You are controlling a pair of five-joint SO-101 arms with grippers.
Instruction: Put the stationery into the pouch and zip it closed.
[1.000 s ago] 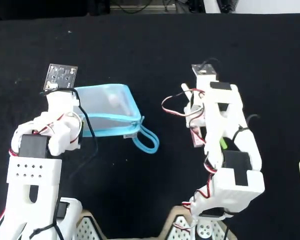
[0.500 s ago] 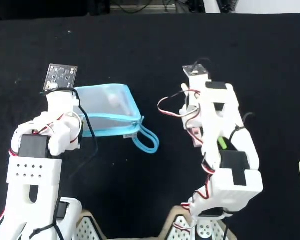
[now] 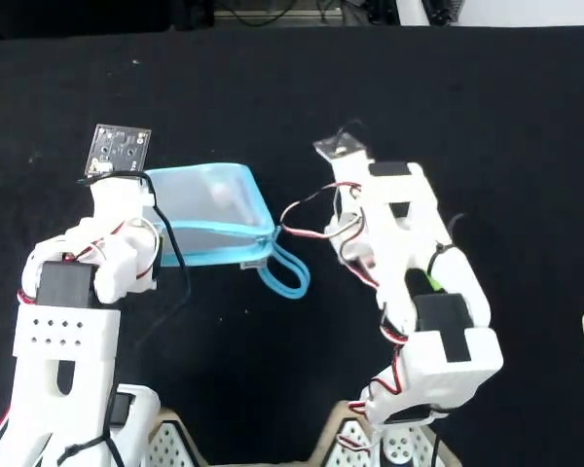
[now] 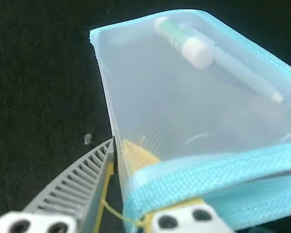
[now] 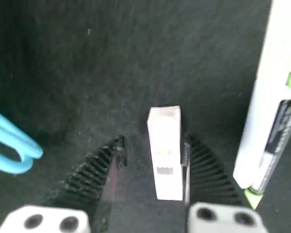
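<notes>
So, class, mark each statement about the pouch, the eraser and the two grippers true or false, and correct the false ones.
1. The left gripper grips the pouch. True.
2. The pouch is empty. False: a pen lies inside it.
3. The eraser stands between the fingers of the right gripper. True.
4. The pouch's loop is red. False: it is blue.

The blue pouch [image 3: 212,216] lies just beside the left arm [image 3: 63,321].
</notes>
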